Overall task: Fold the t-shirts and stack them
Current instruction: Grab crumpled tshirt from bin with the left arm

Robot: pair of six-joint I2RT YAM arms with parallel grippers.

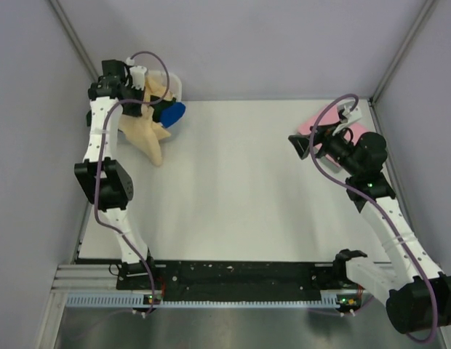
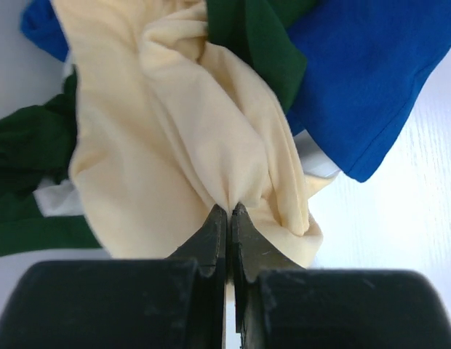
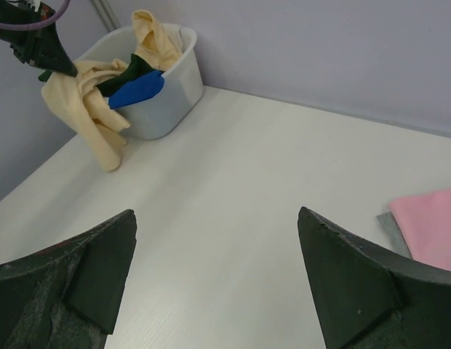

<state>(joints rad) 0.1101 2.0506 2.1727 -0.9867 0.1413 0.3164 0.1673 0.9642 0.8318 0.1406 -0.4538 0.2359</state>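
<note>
My left gripper (image 2: pixel 229 209) is shut on a fold of the pale peach-yellow t-shirt (image 2: pixel 174 145). The shirt hangs out of the white tub (image 3: pixel 167 102) at the far left corner and its end rests on the table (image 1: pixel 149 138). A blue shirt (image 2: pixel 364 87) and a dark green shirt (image 2: pixel 247 36) lie in the tub around it. A folded pink shirt (image 3: pixel 433 225) lies at the far right; it also shows in the top view (image 1: pixel 313 125). My right gripper (image 3: pixel 218 225) is open and empty above the table, near the pink shirt.
Grey walls close in the left, back and right sides. A grey cloth edge (image 3: pixel 393 231) shows under the pink shirt. The white table (image 1: pixel 233 189) stretches between the tub and the pink shirt.
</note>
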